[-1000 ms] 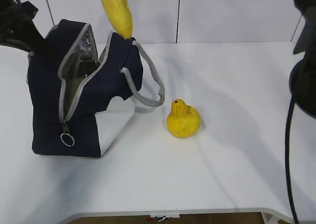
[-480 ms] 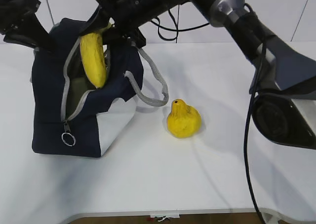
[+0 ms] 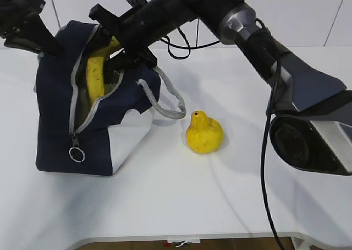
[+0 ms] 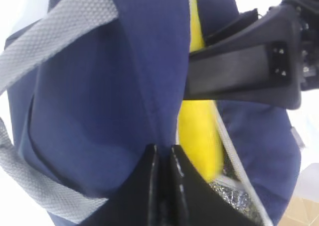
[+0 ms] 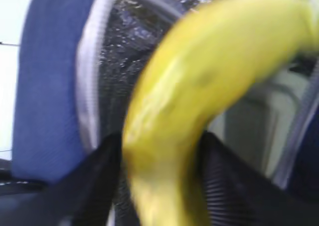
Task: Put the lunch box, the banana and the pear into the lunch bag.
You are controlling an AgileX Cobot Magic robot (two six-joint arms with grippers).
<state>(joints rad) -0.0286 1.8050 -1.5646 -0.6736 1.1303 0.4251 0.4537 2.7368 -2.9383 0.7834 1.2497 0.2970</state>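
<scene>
Exterior view: nearest the camera, the white counter [image 3: 165, 206] lies bare along the lower frame. A little further back, just right of centre, the pear [image 3: 204, 132] sits alone, well apart from both arms. Left of it stands the lunch bag [image 3: 93, 118], zipper open and mouth gaping upward. The banana [image 3: 98, 76] stands nearly upright in that mouth, its lower part already below the rim. The right hand [image 3: 113, 38] reaches in from the upper right and sits over the opening; in the right wrist view its fingers [image 5: 97, 176] flank the banana with visible slack, so they look parted rather than clamped, though blur makes contact hard to judge. At the far upper left, the left hand [image 4: 162, 159] is pressed together on a fold of the bag's navy fabric, holding the mouth open. A pale green shape deep inside may be the lunch box.

The banana step seems all but finished. Next, the right hand would need to lift clear of the handles and travel to the pear.
</scene>
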